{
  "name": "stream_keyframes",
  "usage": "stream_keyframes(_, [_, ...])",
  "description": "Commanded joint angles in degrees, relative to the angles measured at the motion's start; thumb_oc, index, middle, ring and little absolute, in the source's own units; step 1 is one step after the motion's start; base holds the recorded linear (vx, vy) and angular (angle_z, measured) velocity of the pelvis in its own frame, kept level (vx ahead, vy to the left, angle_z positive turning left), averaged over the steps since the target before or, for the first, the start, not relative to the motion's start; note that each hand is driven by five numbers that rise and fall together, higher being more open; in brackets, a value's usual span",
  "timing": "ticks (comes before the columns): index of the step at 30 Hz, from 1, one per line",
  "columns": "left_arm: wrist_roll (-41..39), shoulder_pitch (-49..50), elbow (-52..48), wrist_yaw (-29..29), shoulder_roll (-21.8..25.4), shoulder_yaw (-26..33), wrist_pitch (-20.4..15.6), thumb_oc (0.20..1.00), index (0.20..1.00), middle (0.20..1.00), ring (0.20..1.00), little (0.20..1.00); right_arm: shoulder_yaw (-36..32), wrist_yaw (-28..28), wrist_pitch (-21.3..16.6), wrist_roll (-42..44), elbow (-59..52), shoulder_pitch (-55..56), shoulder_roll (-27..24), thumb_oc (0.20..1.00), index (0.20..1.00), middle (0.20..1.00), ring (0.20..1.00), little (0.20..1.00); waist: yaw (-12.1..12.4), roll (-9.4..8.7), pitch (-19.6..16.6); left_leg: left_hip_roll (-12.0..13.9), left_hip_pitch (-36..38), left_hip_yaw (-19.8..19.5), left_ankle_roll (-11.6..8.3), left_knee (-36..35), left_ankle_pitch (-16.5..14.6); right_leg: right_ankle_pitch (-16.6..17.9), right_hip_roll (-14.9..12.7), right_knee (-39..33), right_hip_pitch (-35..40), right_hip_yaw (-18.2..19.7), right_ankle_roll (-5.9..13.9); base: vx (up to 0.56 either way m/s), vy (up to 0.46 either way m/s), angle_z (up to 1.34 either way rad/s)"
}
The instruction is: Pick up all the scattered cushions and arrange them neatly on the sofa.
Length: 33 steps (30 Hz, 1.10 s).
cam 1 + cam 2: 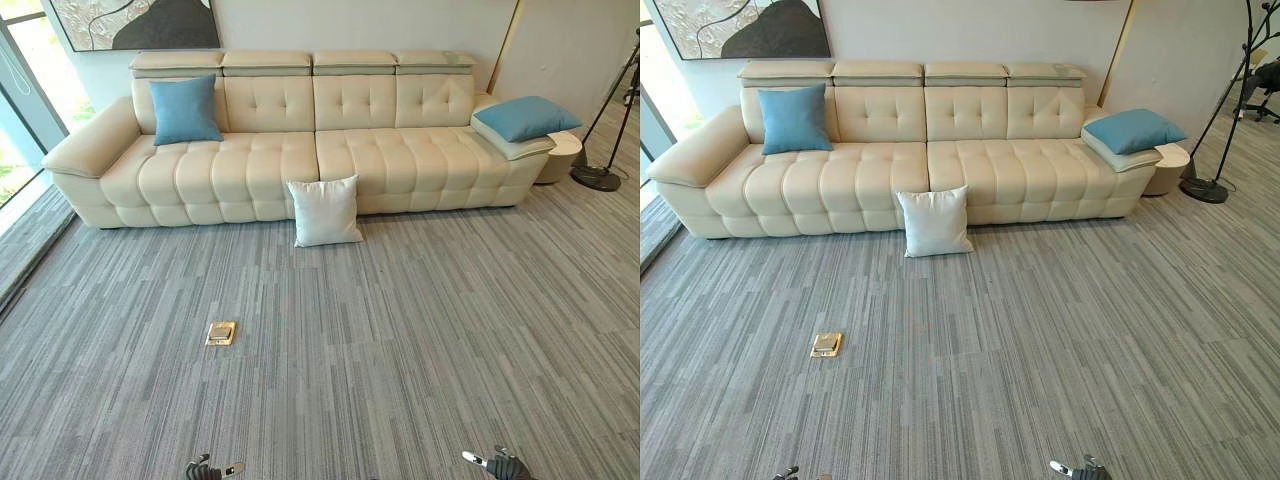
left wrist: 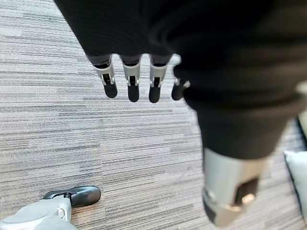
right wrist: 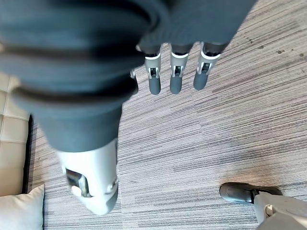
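Leaning against the sofa [image 1: 300, 150], the white cushion [image 1: 325, 211] sits well apart from both hands' straight, empty fingers [image 2: 132, 86].

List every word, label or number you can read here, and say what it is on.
There is no readable text. The sofa, white cushion, two blue cushions, wall painting and brass floor plate bear no legible print. Left hand and right hand hang open, unmarked.

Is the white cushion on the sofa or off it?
Off: the white cushion stands upright on the carpet, leaning against the sofa front.
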Motion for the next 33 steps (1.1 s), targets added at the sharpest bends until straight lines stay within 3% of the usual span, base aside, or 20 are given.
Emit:
stream_keyframes(1, [0.47, -4.2, 3.64, 1.81, -1.06, -0.81, -1.56, 1.0, 1.0, 1.0, 1.0, 1.0, 1.27, -0.66, -0.94, 0.17, 2.95, -3.83, -0.12, 1.0, 1.0, 1.0, 1.0, 1.0, -0.45, 0.39, -0.29, -1.47, 1.08, 3.88, -1.57, 0.01, -5.13, -10.85, -0.1, 0.08, 4.14, -1.84, 4.04, 0.0, 0.0, 0.0])
stream_keyframes(33, [-2.16, -3.17, 3.11, -1.31, -2.41, -1.34, -1.57, 1.0, 1.0, 1.0, 1.0, 1.0, 1.97, 0.41, -0.35, -0.6, 3.16, -2.82, 0.16, 1.0, 1.0, 1.0, 1.0, 1.0, 0.09, 0.3, 0.39, -1.6, 1.18, 3.04, -1.3, 0.01, -5.33, -11.0, -0.25, 0.08, 4.28, -2.42, 4.19, 0.0, 0.0, 0.0])
